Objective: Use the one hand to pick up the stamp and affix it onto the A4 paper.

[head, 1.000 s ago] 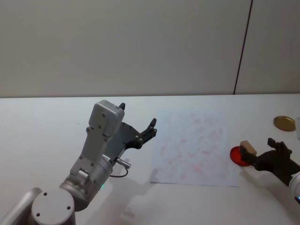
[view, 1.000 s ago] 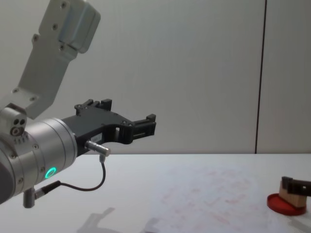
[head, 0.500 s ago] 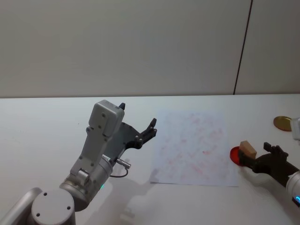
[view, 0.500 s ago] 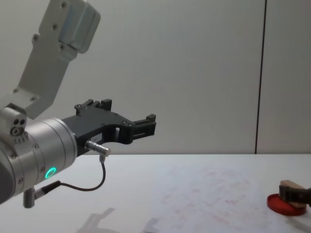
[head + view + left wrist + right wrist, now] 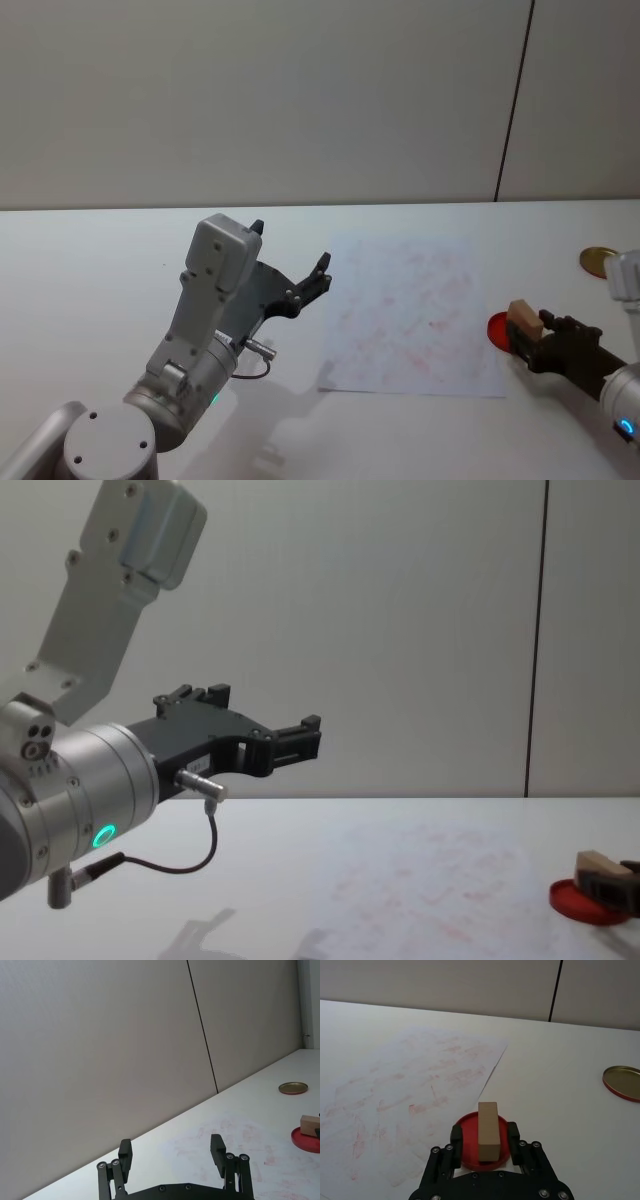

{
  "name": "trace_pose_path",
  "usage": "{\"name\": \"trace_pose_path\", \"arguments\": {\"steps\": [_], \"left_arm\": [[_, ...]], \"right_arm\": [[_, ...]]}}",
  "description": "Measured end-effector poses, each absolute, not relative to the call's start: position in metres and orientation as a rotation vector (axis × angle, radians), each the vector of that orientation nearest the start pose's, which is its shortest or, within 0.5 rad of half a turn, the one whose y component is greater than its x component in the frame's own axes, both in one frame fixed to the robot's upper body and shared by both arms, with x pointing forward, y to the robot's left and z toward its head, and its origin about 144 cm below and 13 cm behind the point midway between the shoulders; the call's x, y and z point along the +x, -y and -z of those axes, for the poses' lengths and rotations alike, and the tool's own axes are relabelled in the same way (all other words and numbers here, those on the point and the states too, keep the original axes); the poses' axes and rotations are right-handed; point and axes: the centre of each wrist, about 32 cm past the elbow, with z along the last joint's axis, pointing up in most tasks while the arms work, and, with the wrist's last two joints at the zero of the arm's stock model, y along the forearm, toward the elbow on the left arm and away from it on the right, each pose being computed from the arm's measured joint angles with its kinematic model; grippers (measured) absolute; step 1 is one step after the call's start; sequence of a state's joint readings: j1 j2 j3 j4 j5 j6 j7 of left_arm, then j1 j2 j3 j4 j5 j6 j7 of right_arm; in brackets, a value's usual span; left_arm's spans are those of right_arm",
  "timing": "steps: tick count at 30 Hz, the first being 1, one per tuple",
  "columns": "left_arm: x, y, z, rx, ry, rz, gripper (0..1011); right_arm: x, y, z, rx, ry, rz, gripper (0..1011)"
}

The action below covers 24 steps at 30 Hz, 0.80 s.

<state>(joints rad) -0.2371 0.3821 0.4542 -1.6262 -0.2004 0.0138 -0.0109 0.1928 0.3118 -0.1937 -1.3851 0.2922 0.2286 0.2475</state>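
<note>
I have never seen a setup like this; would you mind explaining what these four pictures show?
This is a two-armed robot; each arm ends in a two-fingered pincer. One picture is from its head, one from its chest, one from each wrist. On the white table lie a sheet of paper with faint red marks, a red ink pad and a gold lid. A wooden stamp stands on the pad; the open right pincer straddles it without touching. The left pincer, also open, hangs idle left of the paper.
</note>
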Motion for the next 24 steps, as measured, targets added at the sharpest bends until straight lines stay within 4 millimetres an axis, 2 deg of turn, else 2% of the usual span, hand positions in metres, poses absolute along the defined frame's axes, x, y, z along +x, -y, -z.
{"name": "trace_pose_path", "arguments": {"steps": [2,4,6,11,24], "left_arm": [[0.492,-0.1984,-1.2044,0.061,0.268,-1.124,993],[0.492,-0.1984,-1.2044,0.061,0.268,-1.124,993],[0.492,-0.1984,-1.2044,0.061,0.268,-1.124,993],[0.492,-0.1984,-1.2044,0.061,0.268,-1.124,993],[0.492,-0.1984,-1.2044,0.061,0.268,-1.124,993]], "right_arm": [[0.509,0.2779,-1.1463,-0.231,-0.183,1.194,519],[0.5094,0.2776,-1.146,-0.232,-0.18,1.191,420],[0.5094,0.2775,-1.1457,-0.233,-0.179,1.191,387],[0.5099,0.277,-1.1454,-0.234,-0.169,1.19,224],[0.5092,0.2725,-1.1515,-0.197,-0.074,1.178,219]]}}
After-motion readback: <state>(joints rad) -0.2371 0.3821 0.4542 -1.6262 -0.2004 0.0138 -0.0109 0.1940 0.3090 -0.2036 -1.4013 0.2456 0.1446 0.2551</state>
